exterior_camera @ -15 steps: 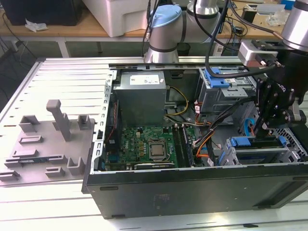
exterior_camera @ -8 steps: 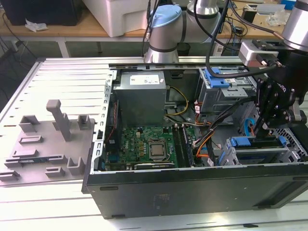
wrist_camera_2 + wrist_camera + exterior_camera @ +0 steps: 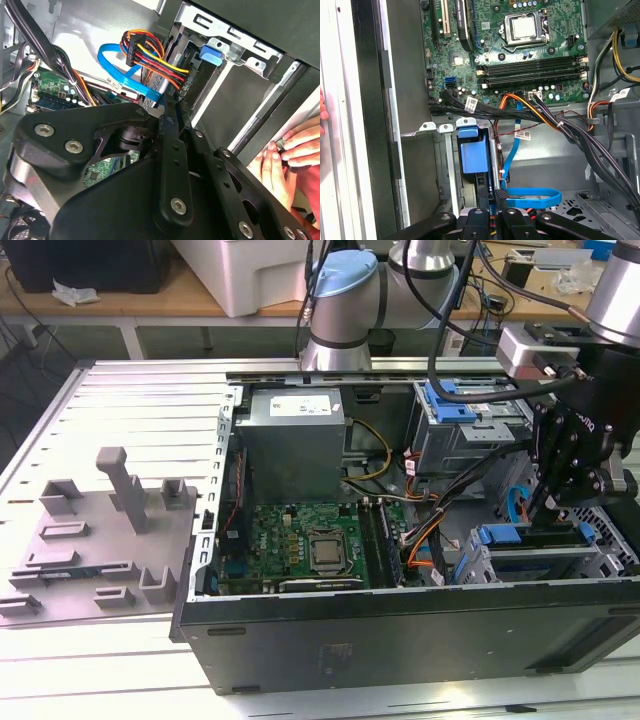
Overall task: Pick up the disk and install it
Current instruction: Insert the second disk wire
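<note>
Exterior view, left to right: the grey fixture plate (image 3: 95,540) is lying at nine o'clock, outside the open computer case (image 3: 400,635); the motherboard (image 3: 300,545) is sitting near centre; at three o'clock I am holding my gripper (image 3: 560,502) still over the drive cage (image 3: 530,555), presumably to seat the disk (image 3: 545,537), whose dark edge is showing under the blue latch (image 3: 498,534). My gripper is nearly closed, but I cannot tell what it has hold of. In the second wrist view, a person's hands are clear of the case, holding a small dark object.
</note>
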Robot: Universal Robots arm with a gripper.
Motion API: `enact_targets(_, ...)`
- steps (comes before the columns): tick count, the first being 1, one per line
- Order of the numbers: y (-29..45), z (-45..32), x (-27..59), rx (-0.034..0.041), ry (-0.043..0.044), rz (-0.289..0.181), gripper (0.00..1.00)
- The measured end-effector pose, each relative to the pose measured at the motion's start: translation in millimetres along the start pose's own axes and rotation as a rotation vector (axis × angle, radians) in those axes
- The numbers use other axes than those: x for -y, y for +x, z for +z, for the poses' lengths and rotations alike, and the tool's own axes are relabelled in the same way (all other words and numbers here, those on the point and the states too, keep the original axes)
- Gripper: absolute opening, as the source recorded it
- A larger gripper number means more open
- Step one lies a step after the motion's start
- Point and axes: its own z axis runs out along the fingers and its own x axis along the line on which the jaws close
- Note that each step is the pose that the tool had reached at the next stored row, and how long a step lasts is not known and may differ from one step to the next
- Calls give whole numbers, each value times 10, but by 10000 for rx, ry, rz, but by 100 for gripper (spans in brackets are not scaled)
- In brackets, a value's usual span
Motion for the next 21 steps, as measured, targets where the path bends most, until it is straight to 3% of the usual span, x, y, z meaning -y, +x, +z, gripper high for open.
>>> enact_targets(21,-2,16,6,-6,5,-227,16)
